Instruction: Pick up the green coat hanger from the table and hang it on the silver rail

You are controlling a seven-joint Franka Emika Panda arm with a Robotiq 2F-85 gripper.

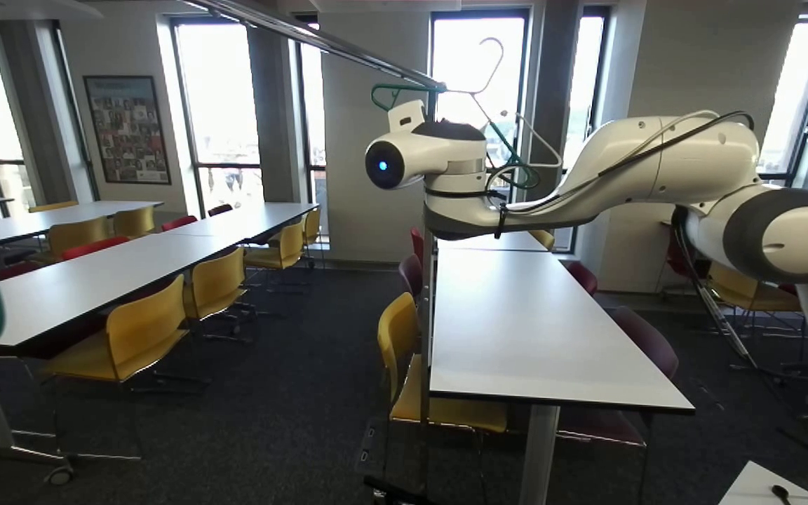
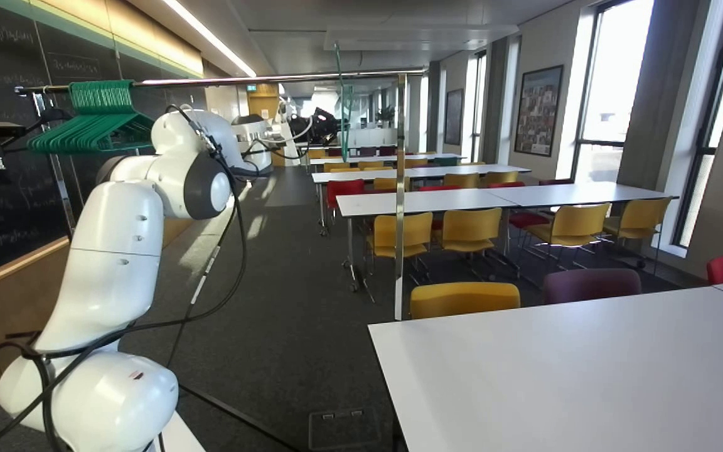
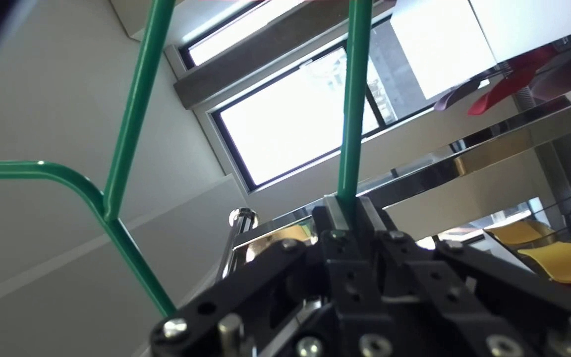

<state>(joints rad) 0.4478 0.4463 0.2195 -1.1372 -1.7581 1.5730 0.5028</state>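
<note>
My gripper (image 3: 349,203) is shut on a straight bar of the green coat hanger (image 3: 356,99). The hanger is raised in the air at rail height. In an exterior view it shows nearly edge-on (image 2: 345,119), with its hook above the silver rail (image 2: 242,80). In an exterior view the arm's wrist covers part of the hanger (image 1: 504,140), close to the rail's far end (image 1: 376,63). I cannot tell whether the hook is over the rail or beside it. The rail's end cap (image 3: 243,217) shows left of my fingers. I cannot tell which table is the task's.
Several green hangers (image 2: 95,116) hang at the rail's other end, beside the arm. A metal post (image 2: 400,201) stands under the rail near the held hanger. White-topped tables (image 1: 502,315) with yellow chairs (image 1: 144,322) stand below. Cables (image 2: 236,251) loop around the arm.
</note>
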